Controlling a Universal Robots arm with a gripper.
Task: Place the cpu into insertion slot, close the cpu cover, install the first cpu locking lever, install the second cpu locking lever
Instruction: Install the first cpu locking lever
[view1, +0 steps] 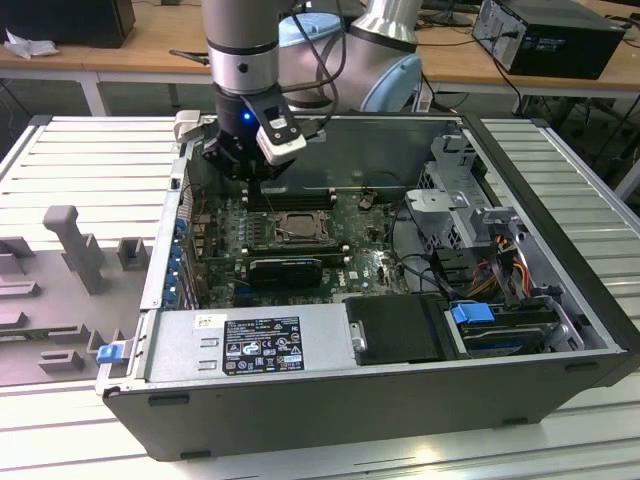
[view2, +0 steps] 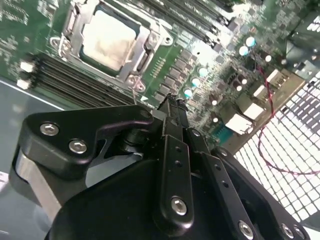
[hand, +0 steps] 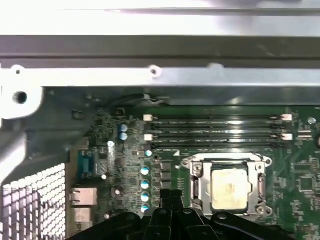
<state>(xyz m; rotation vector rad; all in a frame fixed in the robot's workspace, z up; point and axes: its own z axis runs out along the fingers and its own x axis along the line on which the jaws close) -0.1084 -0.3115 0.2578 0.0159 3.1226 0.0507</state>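
The cpu (view2: 107, 37) (hand: 229, 187), a pale silvery-beige square, lies flat in the insertion slot (view1: 290, 228) on the green motherboard. The cpu cover (view2: 142, 57) (hand: 227, 161), a silvery metal frame, lies down around it, with the chip showing through its window. My black gripper (view2: 171, 104) (hand: 171, 196) (view1: 252, 175) hangs above the board to one side of the socket, nearer the case's rear corner. Its fingers are shut together with nothing between them, and it touches neither cpu nor cover. I cannot make out how the locking levers stand.
Long black memory slots (hand: 215, 132) (view2: 75, 80) run alongside the socket. A perforated rear panel (view2: 295, 130) and a thin red wire (view2: 265, 125) lie past the gripper. The case walls (view1: 330, 135) ring the board, with a power supply (view1: 250, 345) and drive bays (view1: 500, 320) in front.
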